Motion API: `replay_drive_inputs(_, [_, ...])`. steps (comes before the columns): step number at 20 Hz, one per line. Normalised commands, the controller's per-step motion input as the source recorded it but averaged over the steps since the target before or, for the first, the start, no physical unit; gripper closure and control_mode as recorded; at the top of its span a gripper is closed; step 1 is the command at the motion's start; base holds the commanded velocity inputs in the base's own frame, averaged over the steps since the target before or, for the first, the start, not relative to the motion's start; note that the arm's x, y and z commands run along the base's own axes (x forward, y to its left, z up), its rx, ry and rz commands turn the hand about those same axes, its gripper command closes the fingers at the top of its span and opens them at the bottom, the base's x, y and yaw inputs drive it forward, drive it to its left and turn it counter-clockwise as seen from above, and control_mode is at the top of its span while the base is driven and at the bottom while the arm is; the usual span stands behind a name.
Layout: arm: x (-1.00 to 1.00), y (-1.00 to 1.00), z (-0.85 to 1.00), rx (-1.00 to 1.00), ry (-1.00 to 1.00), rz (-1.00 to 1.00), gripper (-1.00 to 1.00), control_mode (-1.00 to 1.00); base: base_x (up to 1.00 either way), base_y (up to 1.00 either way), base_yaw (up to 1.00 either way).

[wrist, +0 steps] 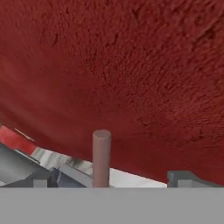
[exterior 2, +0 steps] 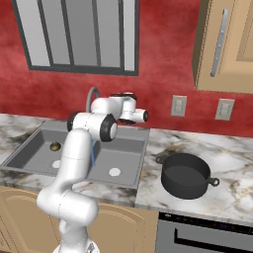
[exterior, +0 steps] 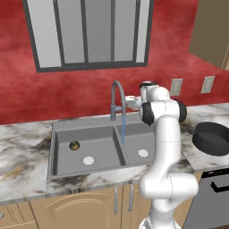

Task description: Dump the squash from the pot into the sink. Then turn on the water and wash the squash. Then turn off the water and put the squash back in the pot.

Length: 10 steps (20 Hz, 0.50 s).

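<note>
The squash [exterior: 74, 145] [exterior 2: 55, 146], a small dark green and orange ball, lies in the left basin of the grey sink [exterior: 57, 142] [exterior 2: 129, 134]. A thin blue stream of water [exterior: 123, 129] runs from the gooseneck faucet [exterior: 116, 91] into the sink beside the divider. My gripper [exterior: 129, 102] [wrist: 113, 177] is up just to the right of the faucet, facing the red wall. It is open, its fingertips spread wide on either side of the upright faucet handle [wrist: 101, 157] without touching it. The black pot [exterior: 211, 138] [exterior 2: 187, 175] stands on the counter to the right of the sink.
The marble counter [exterior: 22, 156] runs on both sides of the sink. A window [exterior: 87, 31] is above the faucet, and wall outlets [exterior 2: 179, 105] are to its right. A wooden upper cabinet [exterior 2: 230, 44] hangs at right, with an oven front [exterior 2: 207, 232] below the pot.
</note>
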Motion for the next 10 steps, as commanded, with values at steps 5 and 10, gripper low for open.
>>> replay_drive_inputs(5, [0.00,0.77,0.56,0.00,-0.16,0.11,-1.00,-1.00,0.00,0.00,0.00])
replay_drive_inputs(10, [0.18,0.66,0.62,0.00,-0.17,0.09,-1.00,-1.00,0.00,0.00,0.00])
